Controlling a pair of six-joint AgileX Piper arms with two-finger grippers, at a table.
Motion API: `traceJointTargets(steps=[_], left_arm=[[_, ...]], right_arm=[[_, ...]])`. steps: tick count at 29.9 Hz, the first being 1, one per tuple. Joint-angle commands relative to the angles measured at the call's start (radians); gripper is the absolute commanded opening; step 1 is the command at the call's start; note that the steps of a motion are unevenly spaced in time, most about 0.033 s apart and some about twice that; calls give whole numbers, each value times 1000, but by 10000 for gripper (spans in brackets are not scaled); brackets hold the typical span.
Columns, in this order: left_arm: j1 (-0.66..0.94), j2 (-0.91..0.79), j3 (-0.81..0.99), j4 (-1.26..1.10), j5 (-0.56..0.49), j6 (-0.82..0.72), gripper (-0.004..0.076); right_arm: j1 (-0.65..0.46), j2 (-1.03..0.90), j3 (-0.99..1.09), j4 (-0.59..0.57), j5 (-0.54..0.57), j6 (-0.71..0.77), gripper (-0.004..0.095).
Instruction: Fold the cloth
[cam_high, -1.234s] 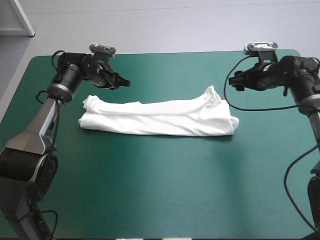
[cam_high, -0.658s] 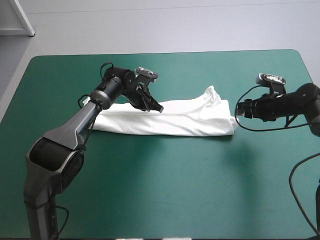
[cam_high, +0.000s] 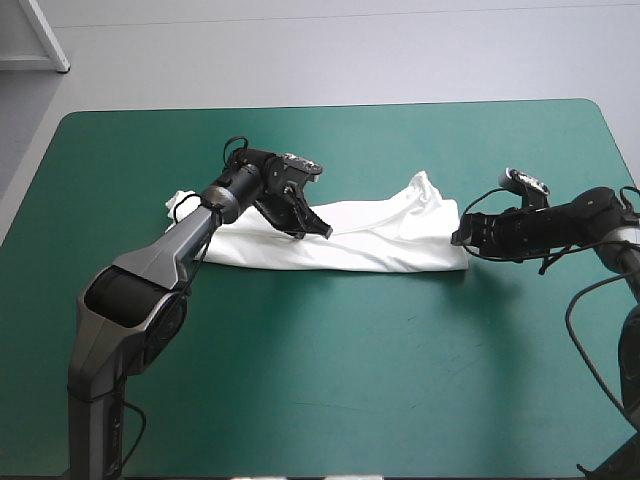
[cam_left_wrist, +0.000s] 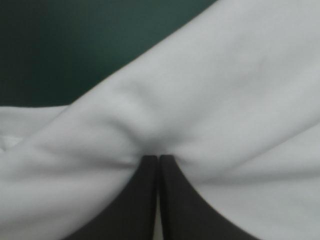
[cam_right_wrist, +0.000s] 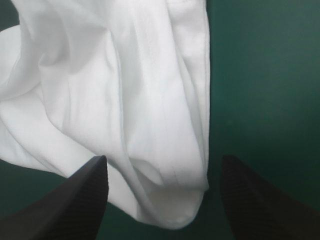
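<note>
The white T-shirt (cam_high: 385, 245) lies folded into a long band across the middle of the table. Its right end is bunched up into a peak. My left gripper (cam_high: 322, 230) sits on the band's middle near its far edge. In the left wrist view that gripper (cam_left_wrist: 159, 158) is shut on the T-shirt (cam_left_wrist: 225, 100), with a pucker of cloth gathered at its tips. My right gripper (cam_high: 458, 236) is low at the shirt's right end. It stands open (cam_right_wrist: 164, 160), its black fingers (cam_right_wrist: 82, 197) on either side of the folded end of the T-shirt (cam_right_wrist: 125, 90).
Teal-green cover (cam_high: 350, 380) stretches from the shirt to the table's near edge. More cover (cam_high: 380, 140) lies behind the shirt up to the far edge. The right arm reaches in from near the table's right edge (cam_high: 625, 170).
My left gripper swung from the far left of the table to the shirt's middle and came down on it. My right gripper dropped and moved in to the shirt's right end.
</note>
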Motion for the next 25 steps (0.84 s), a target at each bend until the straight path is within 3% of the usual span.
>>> traceJointTargets(steps=[1, 10, 14, 18, 25], left_arm=[[-33, -28, 6, -14, -22, -19, 19], [-56, -28, 6, 11, -18, -26, 19], [-56, -28, 6, 11, -9, -26, 19], [-56, -28, 6, 11, -6, -26, 19], [-56, -28, 6, 11, -18, -26, 19]], right_arm=[[1, -5, -20, 99, 26, -40, 599], [98, 67, -22, 113, 8, -57, 573], [162, 67, -22, 111, -46, -64, 355], [205, 67, -26, 120, -87, -86, 16], [232, 33, -100, 112, -82, -81, -11]])
